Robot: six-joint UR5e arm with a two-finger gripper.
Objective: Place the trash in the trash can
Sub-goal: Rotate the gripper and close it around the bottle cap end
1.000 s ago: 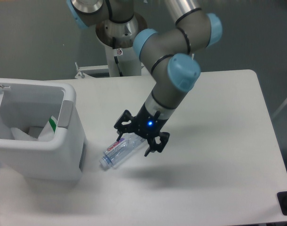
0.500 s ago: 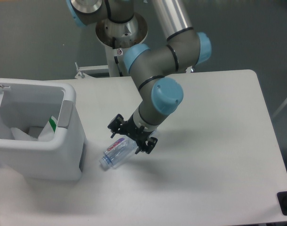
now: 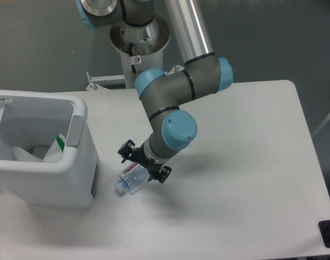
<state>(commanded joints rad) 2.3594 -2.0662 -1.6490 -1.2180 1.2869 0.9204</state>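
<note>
Directly beneath the gripper lies the crushed bottle, on its side on the table, its cap end pointing away from the tool toward the lower left and its labelled upper part sitting between the two black fingers. The fingers stand apart, one to each side of the bottle near the label; I cannot tell whether either pad is touching the plastic yet, and nothing shows a grip.

Off to the tool's left, just beyond the bottle's cap end, stands the trash can, and the wrapper with its green print already lies inside it. So one piece seems done and the bottle remains.

Several things could go wrong from here, as I judge it. The bottle is clear, crushed and slick, so a squeeze on its uneven wall may make it pop out sideways or roll along the table instead of being held. The fingers straddle it near one end, not its middle, so once lifted the long free end may droop and swing. That hanging end points toward the can, whose near wall is close by; a carry that is too low could knock the bottle against the thick rim and lever it from the fingers. A closing move made too high would pinch only the top ridge of the plastic, a weak hold. Letting go before the bottle is well over the opening would drop it outside
</note>
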